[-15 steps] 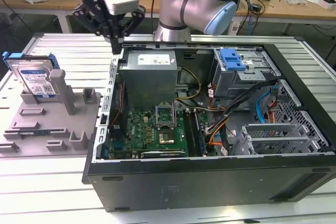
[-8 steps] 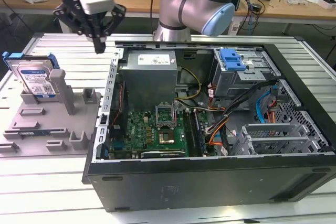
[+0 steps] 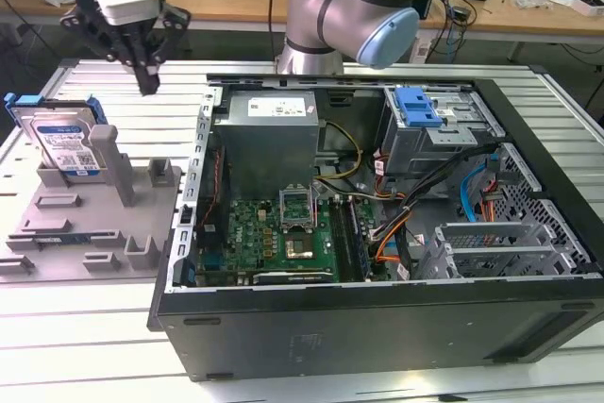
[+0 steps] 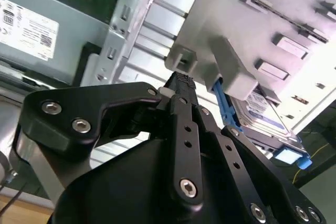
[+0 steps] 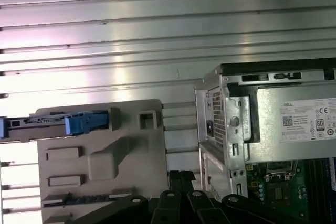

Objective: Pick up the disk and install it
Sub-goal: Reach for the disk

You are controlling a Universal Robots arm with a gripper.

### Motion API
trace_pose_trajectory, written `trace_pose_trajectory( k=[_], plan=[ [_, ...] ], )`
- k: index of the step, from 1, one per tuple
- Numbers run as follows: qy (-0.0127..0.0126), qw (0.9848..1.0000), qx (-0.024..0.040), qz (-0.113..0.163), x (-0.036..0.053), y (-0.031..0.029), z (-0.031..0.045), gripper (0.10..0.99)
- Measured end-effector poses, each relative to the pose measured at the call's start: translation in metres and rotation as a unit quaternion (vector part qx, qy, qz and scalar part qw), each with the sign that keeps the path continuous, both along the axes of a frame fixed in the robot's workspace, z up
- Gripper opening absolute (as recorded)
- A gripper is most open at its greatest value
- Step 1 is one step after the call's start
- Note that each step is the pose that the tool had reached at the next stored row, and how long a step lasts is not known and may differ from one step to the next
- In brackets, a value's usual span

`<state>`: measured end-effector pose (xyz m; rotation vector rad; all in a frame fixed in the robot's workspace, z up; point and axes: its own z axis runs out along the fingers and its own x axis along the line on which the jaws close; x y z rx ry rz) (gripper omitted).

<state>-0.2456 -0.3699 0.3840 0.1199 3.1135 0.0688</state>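
Disk [image 3: 64,143] stands on edge, label facing out, in a slot at the back corner of a grey moulded holder [image 3: 85,224], close to the bench [image 3: 104,327] edge at the exterior view's left; its bright blue carrier frame wraps the silver body. In the first wrist view the disk [image 5: 84,123] is seen edge-on along one side of the holder [image 5: 105,156], and in the second wrist view the disk [image 4: 265,114] leans behind one of the holder's [image 4: 226,24] upright posts. Next along, the pincer [image 3: 148,82] hangs in the air above the holder, apart from the disk and between it and the computer case [image 3: 377,313], fingers pointing down and pressed together with nothing between them; the second wrist view shows the pincer [image 4: 181,81] tips closed in the same way. The open case lies on its side across the middle and the exterior view's right of the bench. Inside it sit a grey power supply [image 3: 269,139] at the back, a green motherboard [image 3: 283,233] in front of that, and a metal drive cage [image 3: 444,139] further along, topped by a small blue clip [image 3: 416,106]. The silver and pale blue arm [image 3: 354,7] rises behind the case.
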Motion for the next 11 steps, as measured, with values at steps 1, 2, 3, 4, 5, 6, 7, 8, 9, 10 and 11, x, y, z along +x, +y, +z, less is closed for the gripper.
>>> trace_pose_trajectory(
  k=[1,2,3,4,5,6,7,8,9,10,11],
  plan=[
    [0.0,1.0,0.0,0.0,-0.004,0.0011,-0.0005,0.106],
    [0.0,1.0,0.0,0.0,-0.0074,0.0019,-0.001,0.106],
    [0.0,1.0,0.0,0.0,-0.0152,0.004,-0.0019,0.106],
    [0.0,1.0,0.0,0.0,-0.022,0.0058,-0.0028,0.106],
    [0.0,1.0,0.0,0.0,-0.0253,0.0066,-0.0032,0.106],
    [0.0,1.0,0.0,0.0,-0.0293,0.0077,-0.0036,0.106],
    [0.0,1.0,0.0,0.0,-0.0356,0.0094,-0.0044,0.106],
    [-0.0001,1.0,0.0,0.0,-0.0396,0.0105,-0.005,0.106],
    [0.0,1.0,0.0,0.0,-0.0435,0.0116,-0.0055,0.106],
    [0.0,1.0,0.0,0.0,-0.0471,0.0126,-0.0059,0.106],
    [0.0,1.0,0.0,0.0,-0.0511,0.0138,-0.0064,0.106]
  ],
)
